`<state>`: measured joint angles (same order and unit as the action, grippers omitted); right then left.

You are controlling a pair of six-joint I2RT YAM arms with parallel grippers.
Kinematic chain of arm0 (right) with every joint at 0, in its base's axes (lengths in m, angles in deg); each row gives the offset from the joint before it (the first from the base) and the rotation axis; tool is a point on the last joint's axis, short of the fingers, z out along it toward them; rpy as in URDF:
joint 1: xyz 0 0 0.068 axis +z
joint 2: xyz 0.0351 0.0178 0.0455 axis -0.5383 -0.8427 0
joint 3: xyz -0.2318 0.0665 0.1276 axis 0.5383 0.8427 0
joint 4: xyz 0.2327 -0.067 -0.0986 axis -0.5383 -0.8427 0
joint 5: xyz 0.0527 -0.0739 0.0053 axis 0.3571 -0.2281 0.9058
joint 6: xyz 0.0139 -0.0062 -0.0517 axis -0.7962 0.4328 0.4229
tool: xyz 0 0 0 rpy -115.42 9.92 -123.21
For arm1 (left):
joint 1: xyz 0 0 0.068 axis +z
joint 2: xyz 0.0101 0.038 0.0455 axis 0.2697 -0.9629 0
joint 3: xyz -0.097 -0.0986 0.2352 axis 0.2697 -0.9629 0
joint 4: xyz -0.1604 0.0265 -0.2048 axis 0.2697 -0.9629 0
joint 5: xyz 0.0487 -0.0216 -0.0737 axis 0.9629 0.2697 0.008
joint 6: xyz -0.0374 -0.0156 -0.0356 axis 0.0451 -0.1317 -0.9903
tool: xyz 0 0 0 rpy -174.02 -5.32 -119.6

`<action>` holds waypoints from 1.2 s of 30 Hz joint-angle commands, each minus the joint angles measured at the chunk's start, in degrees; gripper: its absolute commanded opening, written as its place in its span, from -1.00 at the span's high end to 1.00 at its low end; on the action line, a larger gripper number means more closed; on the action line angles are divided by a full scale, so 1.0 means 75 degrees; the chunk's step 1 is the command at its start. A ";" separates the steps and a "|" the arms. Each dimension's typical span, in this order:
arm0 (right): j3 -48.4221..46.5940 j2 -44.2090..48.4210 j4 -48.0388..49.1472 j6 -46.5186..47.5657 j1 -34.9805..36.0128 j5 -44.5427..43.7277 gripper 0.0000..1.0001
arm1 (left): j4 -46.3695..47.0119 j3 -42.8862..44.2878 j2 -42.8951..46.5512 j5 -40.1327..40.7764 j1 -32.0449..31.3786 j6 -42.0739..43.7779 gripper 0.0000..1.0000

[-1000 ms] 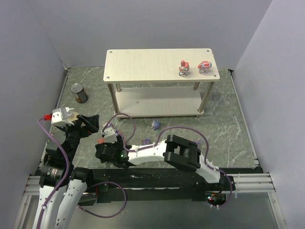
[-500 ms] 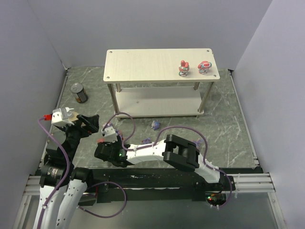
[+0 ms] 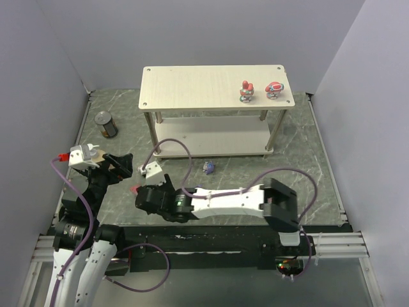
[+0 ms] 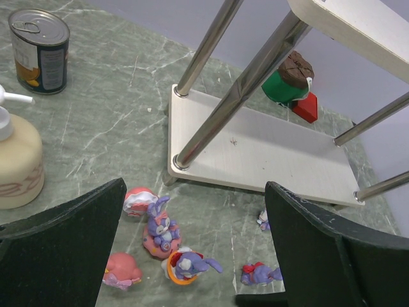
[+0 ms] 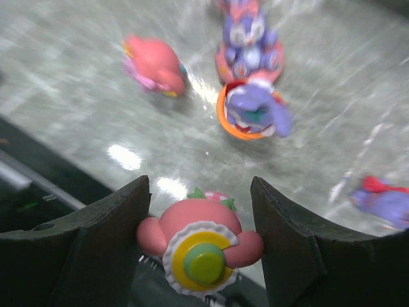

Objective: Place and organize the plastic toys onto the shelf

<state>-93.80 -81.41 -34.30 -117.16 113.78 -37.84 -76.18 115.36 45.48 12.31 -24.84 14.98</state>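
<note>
The shelf (image 3: 192, 86) stands at the back; two red-hooded toys (image 3: 246, 91) (image 3: 274, 90) stand on its top board at the right. My right gripper (image 5: 201, 243) is shut on a pink toy (image 5: 198, 224) and holds it above the floor at the near left (image 3: 142, 195). Below it lie a pink toy (image 5: 153, 64), a purple toy in an orange ring (image 5: 252, 109) and a purple rabbit on a pink base (image 5: 248, 45). My left gripper (image 3: 121, 165) is open and empty above the same cluster (image 4: 160, 230). One purple toy (image 3: 208, 167) lies before the shelf.
A dark tin can (image 3: 106, 125) stands at the far left, and a beige pump bottle (image 4: 16, 160) near it. A green and brown item with a red block (image 4: 291, 80) sits on the floor behind the shelf's lower board (image 4: 268, 153). Grey walls close both sides.
My right arm has stretched out, its elbow swinging right. The right gripper has moved slightly away from the near edge with the pink toy in it. The left arm has not moved.
</note>
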 commanded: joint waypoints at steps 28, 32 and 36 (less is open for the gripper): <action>-0.4528 0.2368 -0.3550 0.2885 -0.3163 -0.0119 0.51 | 0.0252 -0.0024 -0.0011 -0.0154 0.0065 0.0027 -0.93; -0.5291 0.1969 -0.3773 0.3119 -0.3526 -0.0026 0.48 | 0.0252 -0.0024 -0.0022 -0.0154 0.0065 0.0027 -0.93; -0.5631 0.1665 -0.3797 0.3271 -0.3855 0.0325 0.47 | 0.0252 -0.0024 -0.0034 -0.0165 0.0065 0.0027 -0.93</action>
<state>-132.57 -66.50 -61.08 -94.97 86.77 -37.75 -76.14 115.34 45.50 12.26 -24.82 14.98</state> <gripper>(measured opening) 0.692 0.963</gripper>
